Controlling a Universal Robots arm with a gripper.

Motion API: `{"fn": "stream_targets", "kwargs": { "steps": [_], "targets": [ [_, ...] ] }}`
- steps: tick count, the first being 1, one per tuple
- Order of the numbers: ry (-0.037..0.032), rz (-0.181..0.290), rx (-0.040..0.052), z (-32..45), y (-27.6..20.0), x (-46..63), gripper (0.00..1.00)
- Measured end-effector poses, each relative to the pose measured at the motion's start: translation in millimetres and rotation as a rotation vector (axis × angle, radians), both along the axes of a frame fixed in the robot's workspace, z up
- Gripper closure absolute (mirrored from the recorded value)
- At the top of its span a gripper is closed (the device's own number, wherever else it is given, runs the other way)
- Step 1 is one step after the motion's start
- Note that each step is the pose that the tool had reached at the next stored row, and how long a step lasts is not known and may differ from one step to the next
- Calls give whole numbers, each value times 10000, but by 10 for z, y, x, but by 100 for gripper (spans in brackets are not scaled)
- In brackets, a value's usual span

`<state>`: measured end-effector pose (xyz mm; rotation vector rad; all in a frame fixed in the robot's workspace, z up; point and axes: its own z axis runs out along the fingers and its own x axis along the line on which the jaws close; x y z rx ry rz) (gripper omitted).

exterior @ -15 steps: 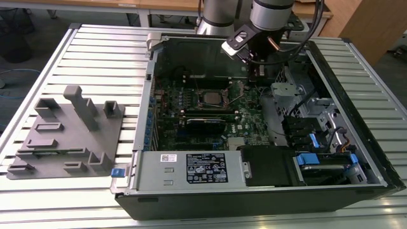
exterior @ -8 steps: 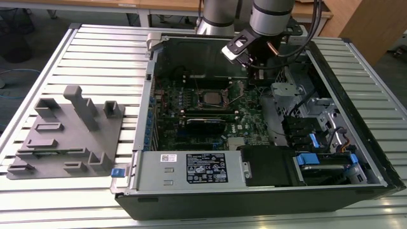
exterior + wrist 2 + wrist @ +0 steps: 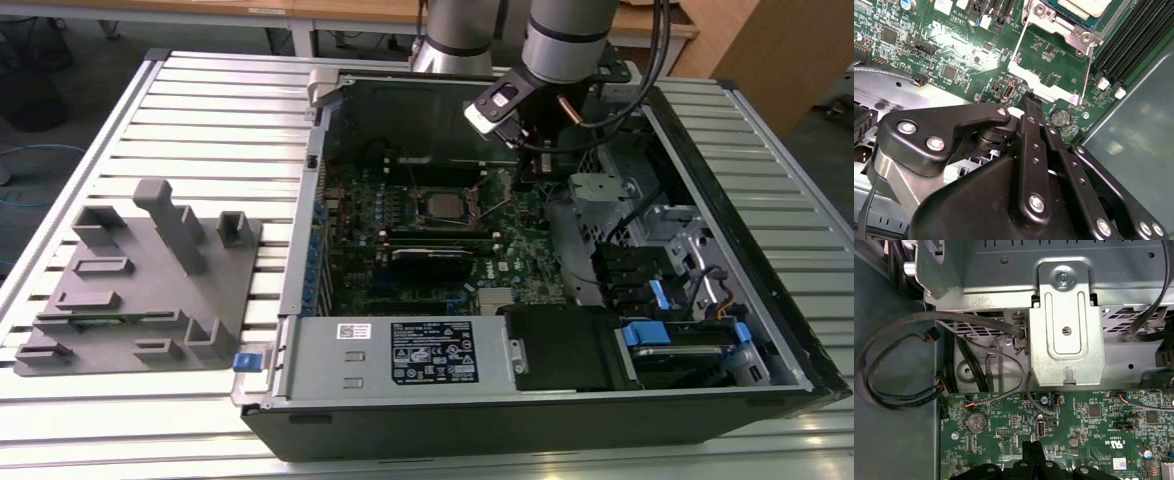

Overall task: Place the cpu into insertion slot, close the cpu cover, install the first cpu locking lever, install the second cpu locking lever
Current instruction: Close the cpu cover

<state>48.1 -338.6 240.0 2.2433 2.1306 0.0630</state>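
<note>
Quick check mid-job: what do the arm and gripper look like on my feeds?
The arm is a grey round tube with black cables looping off its wrist. The gripper is matte black: flat linkage bars with silver screw heads, tapering into narrow fingers.

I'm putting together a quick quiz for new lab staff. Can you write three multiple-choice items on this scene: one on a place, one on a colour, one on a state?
1. Where is the cpu?
A) on the grey fixture
B) in the insertion slot
C) on the table

2. What colour is the motherboard?
A) green
B) blue
C) red

3. How is the cpu cover?
A) shut over the cpu
B) lying on the table
C) swung open, off the cpu

Key:
1 B: in the exterior view its silver face sits inside the slot's rim.
2 A: the board is green in both wrist views.
3 C: in the second wrist view bare board shows through the cover's cut-out, beside the chip.
</note>
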Motion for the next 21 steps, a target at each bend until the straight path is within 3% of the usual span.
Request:
{"fn": "stream_targets", "kwargs": {
  "steps": [6,8,9,21],
  "targets": [
    [2,1,1,-1,0,0,89],
    [90,1,11,-4,0,0,89],
    [95,1,11,-4,0,0,89],
    [101,0,9,-6,6,-25,89]
  ]
}}
